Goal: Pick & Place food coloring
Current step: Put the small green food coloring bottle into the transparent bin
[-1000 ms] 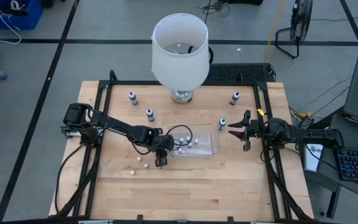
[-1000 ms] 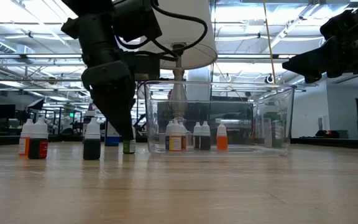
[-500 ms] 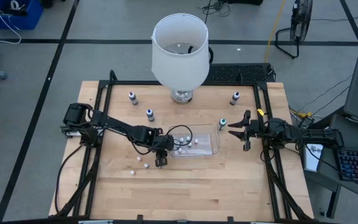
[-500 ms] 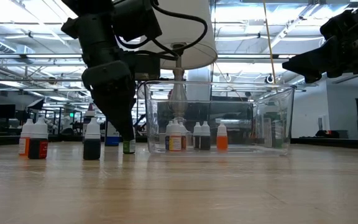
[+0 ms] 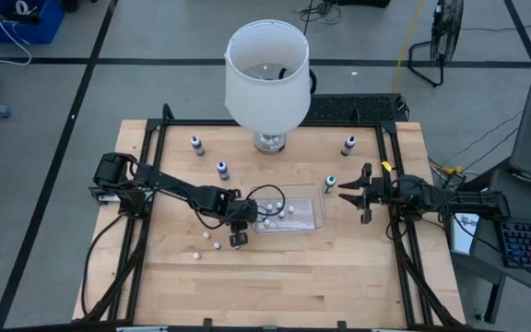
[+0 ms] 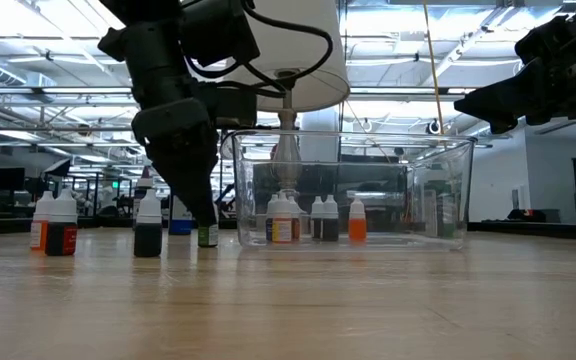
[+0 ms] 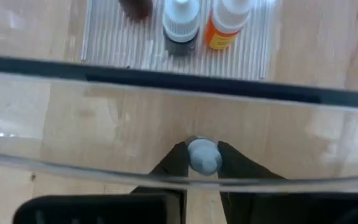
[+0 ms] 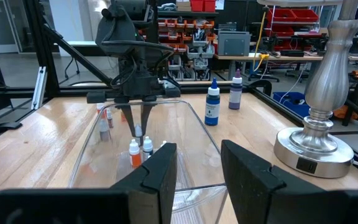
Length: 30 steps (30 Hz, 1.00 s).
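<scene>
1. Bottle (image 7: 203,155) pinched by its cap, upright, just outside the tub (image 5: 313,221) wall, probably touching the table (image 5: 339,277).
2. Left gripper (image 5: 238,239) clamped on it, presumably for lifting over.
3. Several bottles already inside; others scattered around.
4. Right gripper (image 5: 356,195) parked aside, fingers apart.

Lamp (image 5: 266,78) at back middle of table (image 5: 339,277). Plastic tub (image 5: 313,221) in front of lamp, mid-table. Several small bottles (image 6: 313,220) inside tub, toward its left end. Left gripper (image 5: 238,240) just outside tub's front-left corner, fingers either side of one bottle (image 7: 203,155). Three bottles (image 5: 206,242) on table left of that gripper. Two bottles (image 5: 210,157) behind left arm, left of lamp. Two more (image 5: 339,164) right of lamp, behind tub. Right gripper (image 5: 353,195) right of tub, apart from it.
</scene>
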Motion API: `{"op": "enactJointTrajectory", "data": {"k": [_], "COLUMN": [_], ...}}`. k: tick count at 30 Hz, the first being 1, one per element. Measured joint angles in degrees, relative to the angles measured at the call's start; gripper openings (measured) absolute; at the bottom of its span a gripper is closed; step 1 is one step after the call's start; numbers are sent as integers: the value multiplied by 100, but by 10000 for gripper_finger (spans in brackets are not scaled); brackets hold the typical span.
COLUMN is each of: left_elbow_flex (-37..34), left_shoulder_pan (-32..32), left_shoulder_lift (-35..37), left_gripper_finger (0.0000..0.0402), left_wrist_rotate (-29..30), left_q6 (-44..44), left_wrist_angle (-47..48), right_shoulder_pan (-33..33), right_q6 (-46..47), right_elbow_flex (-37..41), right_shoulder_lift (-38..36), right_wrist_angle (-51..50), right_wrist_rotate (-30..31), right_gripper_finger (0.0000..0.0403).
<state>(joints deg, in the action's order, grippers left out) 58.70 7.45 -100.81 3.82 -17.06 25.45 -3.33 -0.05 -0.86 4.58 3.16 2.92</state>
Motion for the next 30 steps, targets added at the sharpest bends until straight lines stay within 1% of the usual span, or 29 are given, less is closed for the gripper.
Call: {"op": "enactJointTrajectory", "data": {"k": [3,5,8,11,14,16,18,20,22,26,28,30], "left_elbow_flex": [34,79,81,81,81,147,444,910,1530,2883,3510,3997], "left_shoulder_pan": [128,213,346,482,514,423,319,209,89,-192,-302,-365], "left_shoulder_lift": [172,361,768,1221,1682,1863,1881,1740,1422,510,7,-484], "left_gripper_finger": [60,60,60,60,60,60,60,60,60,60,60,60], "left_wrist_rotate": [235,375,655,960,1128,1131,1052,993,972,904,733,506], "left_q6": [-4,-159,-480,-811,-751,-442,-10,420,843,1463,1670,1882], "left_wrist_angle": [302,547,1013,1248,885,479,315,445,803,1741,2165,2396], "right_shoulder_pan": [0,1,1,1,0,0,1,0,2,1,0,0], "right_q6": [0,0,0,0,0,0,0,0,0,0,0,1], "right_elbow_flex": [1,0,1,1,2,0,1,1,2,2,1,0], "right_shoulder_lift": [0,0,0,0,0,-2,0,-2,-2,-2,0,-1], "right_wrist_angle": [2,0,0,0,-2,3,10,0,4,4,0,2], "right_wrist_rotate": [2,2,1,1,2,2,2,1,2,1,2,2], "right_gripper_finger": [114,114,114,114,114,114,114,114,114,114,114,114]}}
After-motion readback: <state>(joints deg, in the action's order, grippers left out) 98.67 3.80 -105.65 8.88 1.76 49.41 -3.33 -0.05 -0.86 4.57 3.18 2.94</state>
